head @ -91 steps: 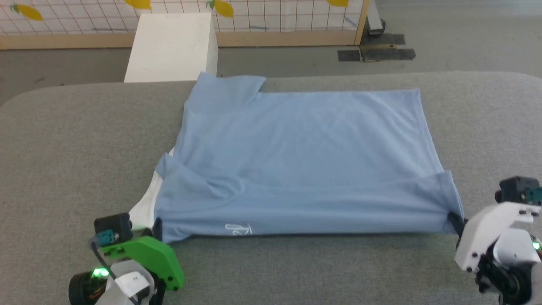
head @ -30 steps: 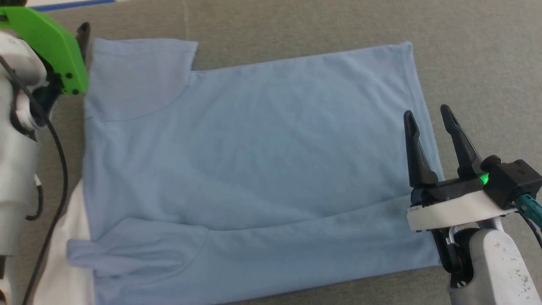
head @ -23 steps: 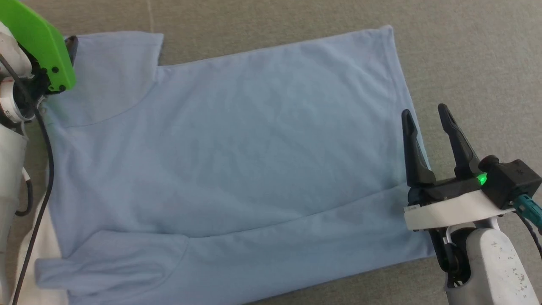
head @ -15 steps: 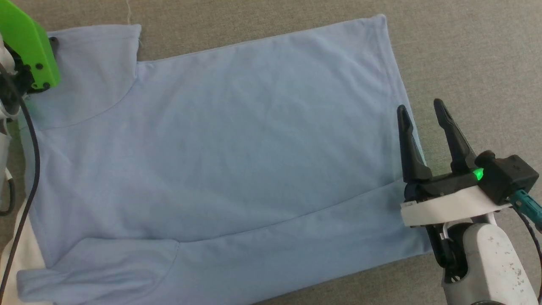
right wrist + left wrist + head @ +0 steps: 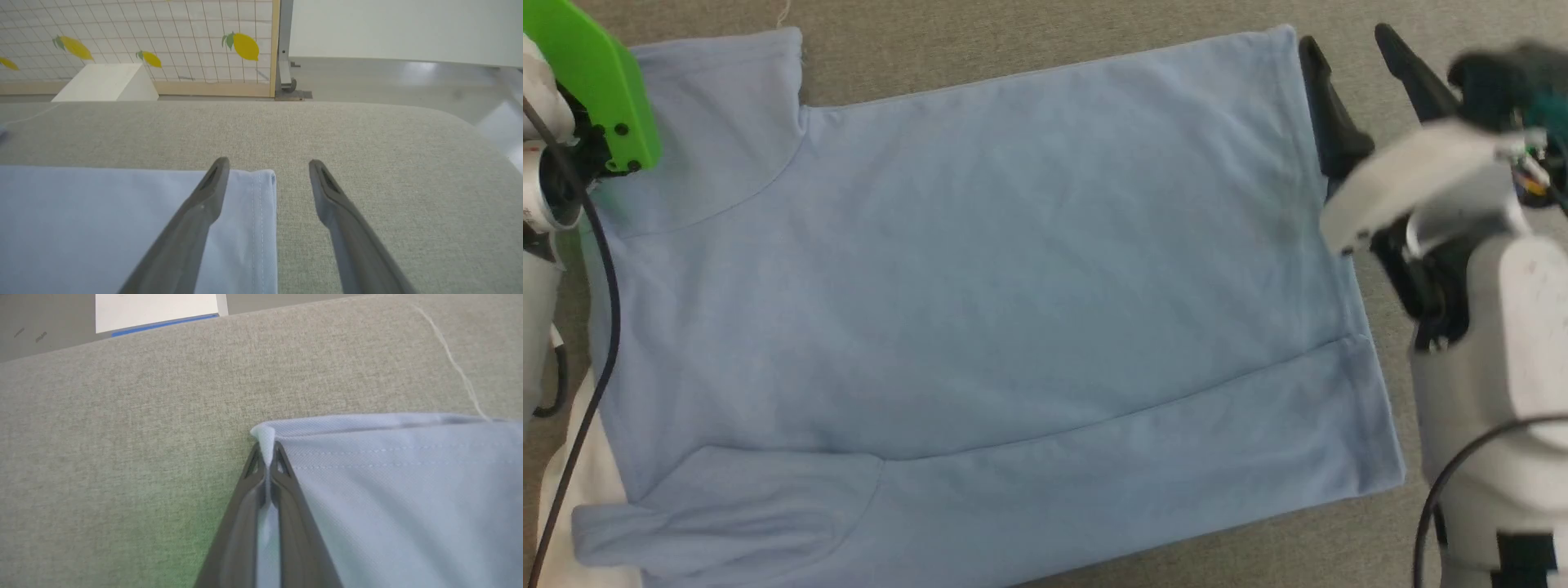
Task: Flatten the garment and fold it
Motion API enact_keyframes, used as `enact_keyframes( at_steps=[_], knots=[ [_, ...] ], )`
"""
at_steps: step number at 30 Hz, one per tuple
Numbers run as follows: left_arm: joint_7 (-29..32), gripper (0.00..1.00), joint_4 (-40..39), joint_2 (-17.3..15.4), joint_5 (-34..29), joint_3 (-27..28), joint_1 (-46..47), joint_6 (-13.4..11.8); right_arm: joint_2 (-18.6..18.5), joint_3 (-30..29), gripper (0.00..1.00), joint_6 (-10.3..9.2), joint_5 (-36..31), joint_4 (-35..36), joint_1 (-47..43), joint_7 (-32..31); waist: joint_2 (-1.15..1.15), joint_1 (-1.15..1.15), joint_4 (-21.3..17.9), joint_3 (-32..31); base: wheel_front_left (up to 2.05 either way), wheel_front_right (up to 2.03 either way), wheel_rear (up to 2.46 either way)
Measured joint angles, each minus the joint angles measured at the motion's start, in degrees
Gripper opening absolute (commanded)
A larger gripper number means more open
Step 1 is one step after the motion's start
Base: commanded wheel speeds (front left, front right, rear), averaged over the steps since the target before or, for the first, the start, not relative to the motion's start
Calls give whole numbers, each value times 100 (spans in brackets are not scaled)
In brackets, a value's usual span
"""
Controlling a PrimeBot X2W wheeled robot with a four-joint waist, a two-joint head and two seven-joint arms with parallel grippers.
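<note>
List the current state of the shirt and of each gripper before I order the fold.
garment: spread flat on the grey surface, near edge folded over in a strip, white panel showing at the near-left end.
left gripper: shut on the garment's far-left sleeve corner.
right gripper: open, straddling the far-right hem corner, one finger over cloth, one over bare surface; nothing gripped.

A grey woven-fabric tabletop [image 5: 1029, 33] with a rounded far edge carries a light sky-blue short-sleeved garment [image 5: 980, 286], spread nearly flat. The garment's near strip is folded over onto its body along a long straight crease, and a white panel [image 5: 600, 457] lies on the tabletop, showing from under the garment's near left edge. A thin pale loose thread [image 5: 457, 363] trails across the bare cloth from the hem of the garment's far sleeve.
</note>
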State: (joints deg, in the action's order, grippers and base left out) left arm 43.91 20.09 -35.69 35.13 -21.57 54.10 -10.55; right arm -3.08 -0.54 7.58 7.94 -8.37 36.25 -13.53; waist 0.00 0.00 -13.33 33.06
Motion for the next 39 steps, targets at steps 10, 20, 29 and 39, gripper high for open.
enact_keyframes(
  at_steps=[10,20,29,39],
  knots=[
    [-293,0,-52,172,5,-126,132,247,15,-374,100,0,-318,-1319,1480,-2907,0,0,305,174,0,0,0],
    [-845,0,110,332,79,-135,196,455,14,-532,0,0,-435,-1596,1892,-3820,0,0,492,213,0,0,0],
    [-2831,0,-215,432,148,185,-774,630,14,-388,0,0,-170,-1144,1062,-2408,0,0,582,-270,0,0,0],
    [-3902,0,-1623,649,615,454,-3122,441,-102,-380,0,0,179,-342,-675,-1180,0,-1,745,-1236,0,0,0]
  ],
)
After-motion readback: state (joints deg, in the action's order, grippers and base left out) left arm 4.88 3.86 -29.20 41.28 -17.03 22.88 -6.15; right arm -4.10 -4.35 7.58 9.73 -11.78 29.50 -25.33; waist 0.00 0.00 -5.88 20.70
